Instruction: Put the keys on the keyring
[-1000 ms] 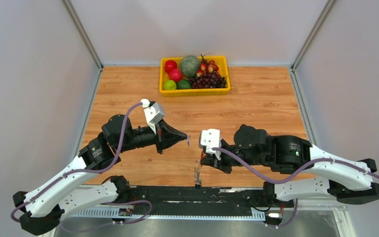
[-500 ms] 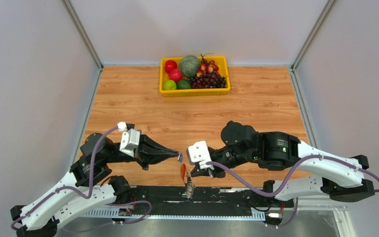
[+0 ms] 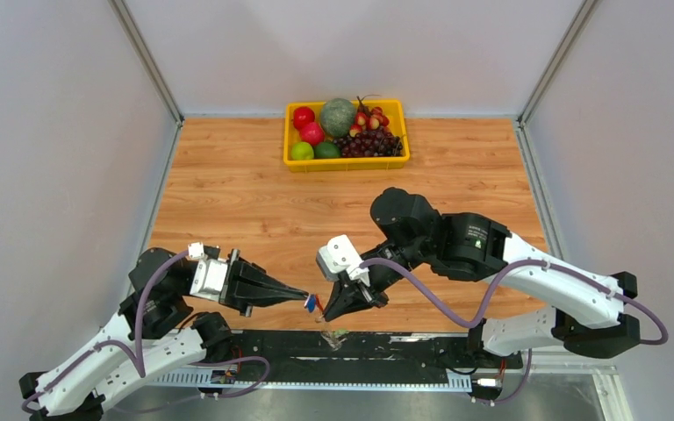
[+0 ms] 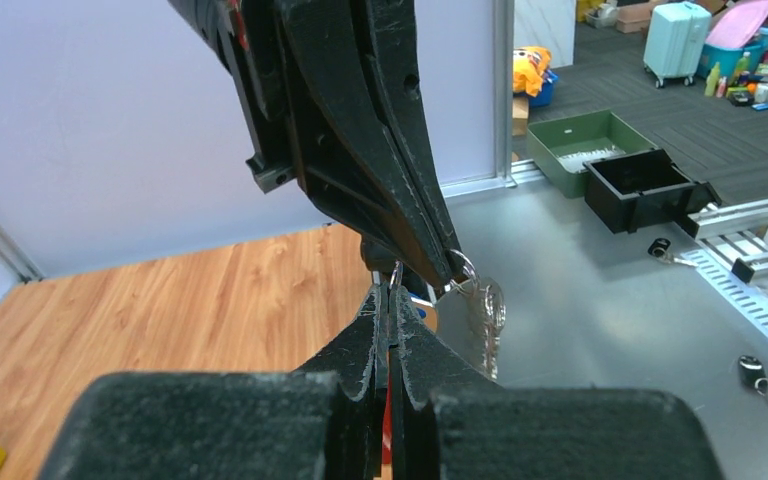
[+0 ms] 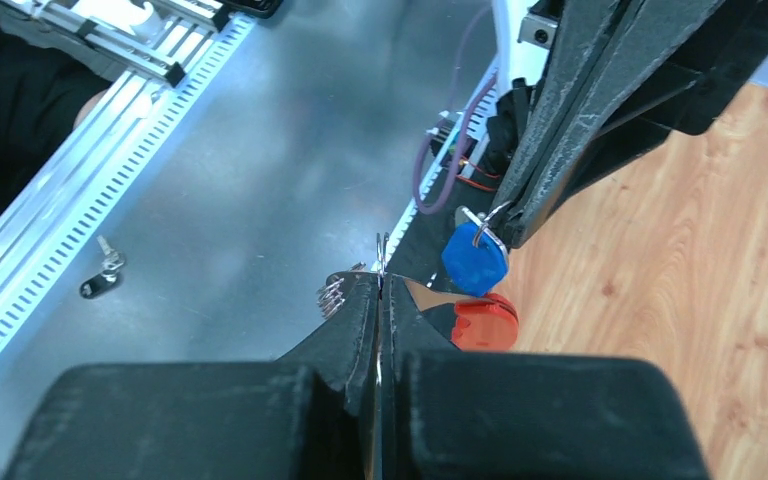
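Keyring (image 5: 381,245) pinched in clenched right gripper (image 5: 380,285); left gripper (image 5: 505,226) clamps blue key (image 5: 475,262).

Your two grippers meet tip to tip over the near edge of the table (image 3: 228,193), the left gripper (image 3: 305,299) on the left, the right gripper (image 3: 326,314) on the right. The keys (image 5: 475,262) hang between the tips, one just beside the other. The keyring (image 5: 381,250) sits at the right gripper's tip. The fruit tray (image 3: 347,164) lies far back on the table, at its middle.
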`<state>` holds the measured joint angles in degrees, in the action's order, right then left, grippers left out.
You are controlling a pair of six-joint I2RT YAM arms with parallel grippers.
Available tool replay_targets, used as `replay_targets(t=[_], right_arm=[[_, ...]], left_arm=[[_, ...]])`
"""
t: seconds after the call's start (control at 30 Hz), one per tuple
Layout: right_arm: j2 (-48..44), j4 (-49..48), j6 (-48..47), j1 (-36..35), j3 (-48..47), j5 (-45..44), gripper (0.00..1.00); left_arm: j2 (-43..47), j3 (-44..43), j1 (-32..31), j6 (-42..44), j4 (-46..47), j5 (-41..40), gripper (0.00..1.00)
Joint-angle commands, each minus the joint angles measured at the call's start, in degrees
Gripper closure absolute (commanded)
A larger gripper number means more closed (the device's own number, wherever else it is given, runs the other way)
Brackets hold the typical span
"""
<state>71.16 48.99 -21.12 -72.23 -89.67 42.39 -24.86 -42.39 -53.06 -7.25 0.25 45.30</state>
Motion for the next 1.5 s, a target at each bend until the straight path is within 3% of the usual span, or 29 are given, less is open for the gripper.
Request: replay_targets(t=[0.0,0.53,1.47], right_arm=[[1.3,-3.1,-1.0,0.5,-3.3,8.4,1.00],[5.8,-4.7,1.5,0.9,-8.2,9.4,1.00],[7.4,-7.1,3.2,3.1,-6.5,10.6,1.00]], left_arm=[[0.9,0.0,0.2,2.8,1.0,2.3,1.00],[3.7,2.2,0.2,4.9,1.3,3.3,1.00],[7.6,4.6,0.2,4.7,4.3,2.2,1.00]])
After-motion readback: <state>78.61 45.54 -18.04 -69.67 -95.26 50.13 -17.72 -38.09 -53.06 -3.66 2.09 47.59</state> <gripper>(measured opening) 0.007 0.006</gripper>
